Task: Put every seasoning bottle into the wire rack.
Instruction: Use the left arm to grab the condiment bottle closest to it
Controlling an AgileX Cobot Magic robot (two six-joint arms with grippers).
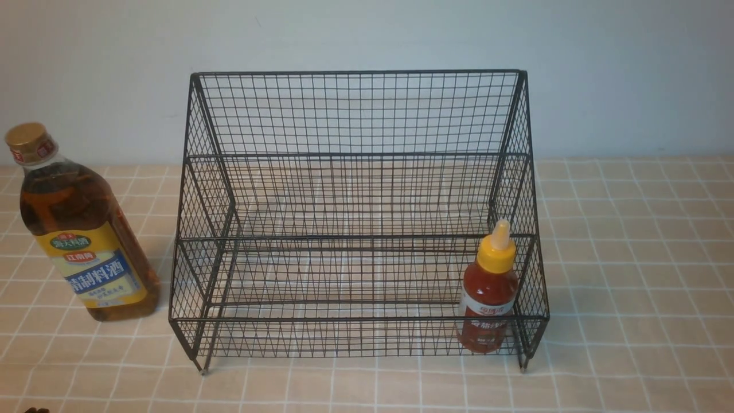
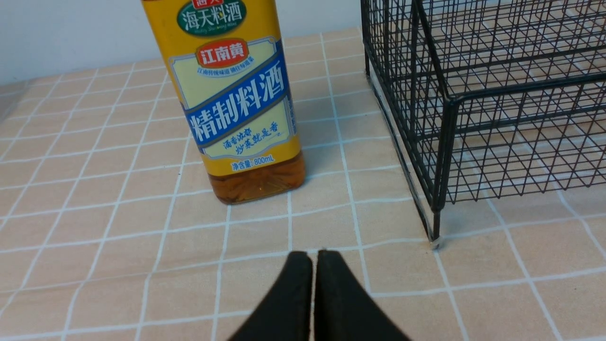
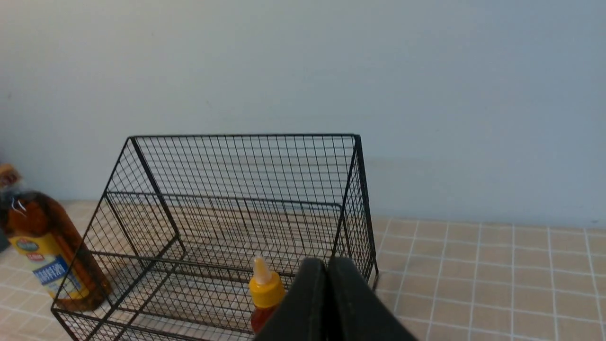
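Soft, even light, rather dim, with no hard glare. In the front view the wall [image 1: 367,34] reads a flat blue-grey, and the tall bottle [image 1: 80,229] at the left edge leans from lens distortion, throwing a faint shadow rightward onto the tablecloth [image 1: 631,258]. The right wrist view is hazy; the left wrist view is sharper, though the left gripper [image 2: 313,254] blurs close to the lens

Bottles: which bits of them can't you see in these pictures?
- Tall bottle: left wrist view, cap and neck cut off by the top edge.
- Red bottle: right wrist view, bottom hidden behind the right claw and the bottom edge.
- Red bottle's label: front view, too small to read behind the rack wires.
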